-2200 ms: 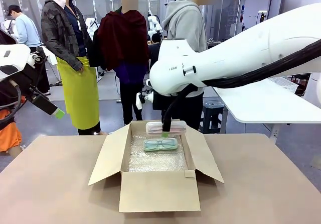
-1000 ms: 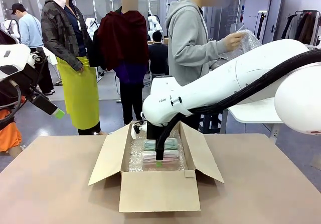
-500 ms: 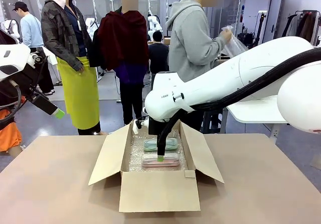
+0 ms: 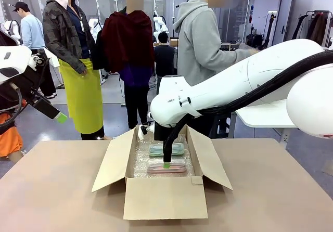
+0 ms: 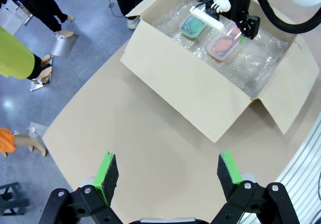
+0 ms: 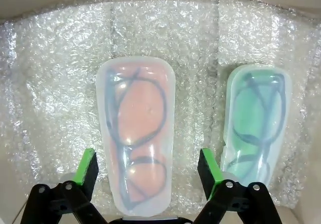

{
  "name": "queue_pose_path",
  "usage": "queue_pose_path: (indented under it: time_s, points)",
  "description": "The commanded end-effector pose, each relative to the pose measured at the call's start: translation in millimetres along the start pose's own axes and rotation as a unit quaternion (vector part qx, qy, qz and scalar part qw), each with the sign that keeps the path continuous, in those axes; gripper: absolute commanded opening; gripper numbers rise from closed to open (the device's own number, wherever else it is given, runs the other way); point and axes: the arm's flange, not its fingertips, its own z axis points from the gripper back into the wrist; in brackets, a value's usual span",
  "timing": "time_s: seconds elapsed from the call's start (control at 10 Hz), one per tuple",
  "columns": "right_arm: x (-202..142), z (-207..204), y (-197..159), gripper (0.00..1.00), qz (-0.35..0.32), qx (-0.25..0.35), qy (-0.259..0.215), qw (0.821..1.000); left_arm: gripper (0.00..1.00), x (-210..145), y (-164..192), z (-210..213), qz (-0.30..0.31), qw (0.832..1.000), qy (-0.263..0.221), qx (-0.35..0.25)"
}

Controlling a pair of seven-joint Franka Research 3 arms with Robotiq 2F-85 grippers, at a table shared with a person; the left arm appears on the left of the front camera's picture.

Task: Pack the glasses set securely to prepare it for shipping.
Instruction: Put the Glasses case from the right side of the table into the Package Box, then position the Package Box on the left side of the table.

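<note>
An open cardboard box [image 4: 164,195] stands mid-table, lined with bubble wrap [image 6: 160,38]. Inside lie the two cases of the glasses set, flat and side by side: the mint-green case [image 4: 156,150] [image 6: 256,118] farther back and the pinkish case [image 4: 155,166] [image 6: 135,133] nearer me. My right gripper [image 4: 166,163] [image 6: 148,171] reaches down into the box and stands open, its green pads [image 6: 88,168] on either side of the pinkish case's end with small gaps showing. My left gripper [image 5: 167,174] [image 4: 60,118] hangs open and empty, high off the table's left side.
The box's flaps [image 4: 112,162] spread outward to both sides and the front. A person in a grey hoodie [image 4: 200,39] stands beyond the far edge by a white table [image 4: 270,112]. Other people stand farther back on the left.
My right gripper brought the pinkish case down from above the box's back, laid it in front of the green case and let go. The person's bubble-wrap sheet has dropped from sight.
</note>
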Motion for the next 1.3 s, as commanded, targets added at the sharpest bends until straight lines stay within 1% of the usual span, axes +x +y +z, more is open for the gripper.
queue_pose_path:
  time_s: [0.0,0.8,0.9,1.0,1.2]
  points:
    - [1.7,0.9,2.1,1.00,0.003,-0.001,0.001,1.000,1.00,-1.2,1.0,1.2,-0.005,1.000,-0.001,0.002]
    - [0.1,0.0,0.1,1.00,0.000,0.000,0.000,1.000,1.00,0.0,0.0,0.0,0.000,1.000,0.000,0.000]
    - [-7.1,22.0,3.4,1.00,0.000,-0.014,-0.003,1.000,1.00,1.0,13.9,-6.9,0.059,0.997,0.022,-0.049]
    - [-15.2,45.8,11.7,1.00,-0.007,-0.031,-0.014,0.999,1.00,-3.7,26.6,-14.3,0.117,0.989,0.038,-0.083]
    - [-35.3,87.1,26.8,1.00,-0.024,-0.056,-0.044,0.997,1.00,-12.5,38.5,-38.1,0.166,0.973,0.060,-0.148]
